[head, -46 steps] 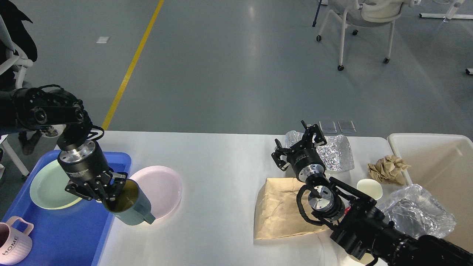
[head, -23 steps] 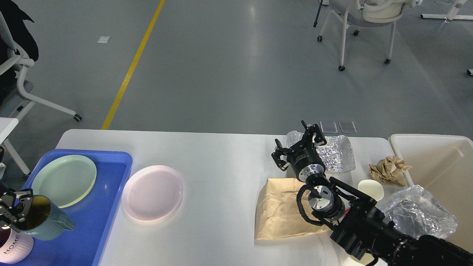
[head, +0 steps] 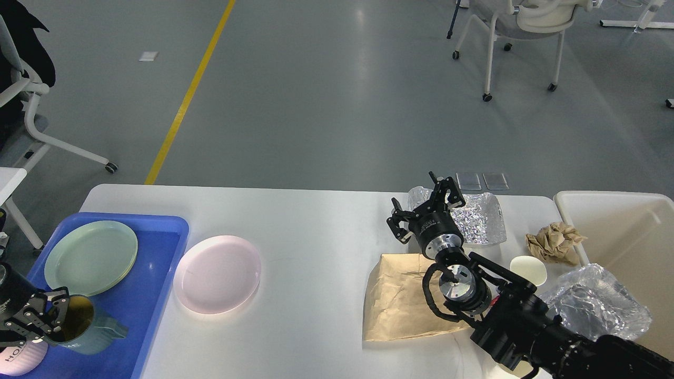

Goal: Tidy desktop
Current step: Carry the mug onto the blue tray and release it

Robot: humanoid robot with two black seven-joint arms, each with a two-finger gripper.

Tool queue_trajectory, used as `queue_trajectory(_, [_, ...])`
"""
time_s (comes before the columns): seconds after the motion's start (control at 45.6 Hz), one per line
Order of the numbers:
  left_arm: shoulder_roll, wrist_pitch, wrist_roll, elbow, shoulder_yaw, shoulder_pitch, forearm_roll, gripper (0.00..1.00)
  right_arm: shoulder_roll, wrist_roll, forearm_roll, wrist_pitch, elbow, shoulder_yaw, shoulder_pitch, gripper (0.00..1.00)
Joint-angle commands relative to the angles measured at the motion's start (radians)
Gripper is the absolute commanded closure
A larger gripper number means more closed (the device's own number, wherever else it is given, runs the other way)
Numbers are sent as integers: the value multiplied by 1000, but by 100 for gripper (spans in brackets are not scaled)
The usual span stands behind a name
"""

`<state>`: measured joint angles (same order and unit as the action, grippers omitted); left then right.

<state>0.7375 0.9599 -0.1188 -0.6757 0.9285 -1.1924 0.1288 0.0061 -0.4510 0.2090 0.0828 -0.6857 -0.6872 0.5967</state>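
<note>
The white desktop (head: 310, 237) spans the view. My left gripper (head: 45, 321) is at the lower left, shut on the rim of a teal mug (head: 87, 326) held over the blue tray (head: 147, 295). A green plate (head: 90, 257) lies in the tray, and a pink mug (head: 16, 358) shows partly at the tray's bottom corner. A pink plate (head: 217, 273) lies on the desktop beside the tray. My right gripper (head: 425, 205) is open and empty, hovering by a foil sheet (head: 476, 218), above a brown paper bag (head: 400, 300).
A cream bin (head: 626, 231) stands at the right edge. Crumpled brown paper (head: 555, 241), a small cream lid (head: 527, 269) and a crumpled foil tray (head: 595, 305) lie near it. Chairs stand on the floor at the far right and far left.
My left arm swung from beside the pink plate down to the tray's near end, carrying the teal mug, then shifted slightly right and lower. The right arm has not moved.
</note>
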Motion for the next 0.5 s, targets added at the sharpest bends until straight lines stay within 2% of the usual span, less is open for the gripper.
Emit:
queue_trajectory(0.0, [-6,0,1,1,-2,2,0,83,0,0,0,0,0,0,0,0])
queue_trajectory(0.066, [-6,0,1,-1,-2,2,-1,74,0,0,0,0,0,0,0,0])
queue_trajectory(0.241, [-6,0,1,-1,1,7,0,65,0,0,0,0,0,0,0,0])
queue_trajectory(0.329, [-4,0,1,-1,1,16,0,54,0,0,0,0,0,0,0,0])
queue_trajectory(0.373, [-4,0,1,-1,3,19,0,47,0,0,0,0,0,0,0,0])
queue_trajectory(0.483, [3,0,1,-1,15,5,0,17,0,0,1,0,0,0,0,0])
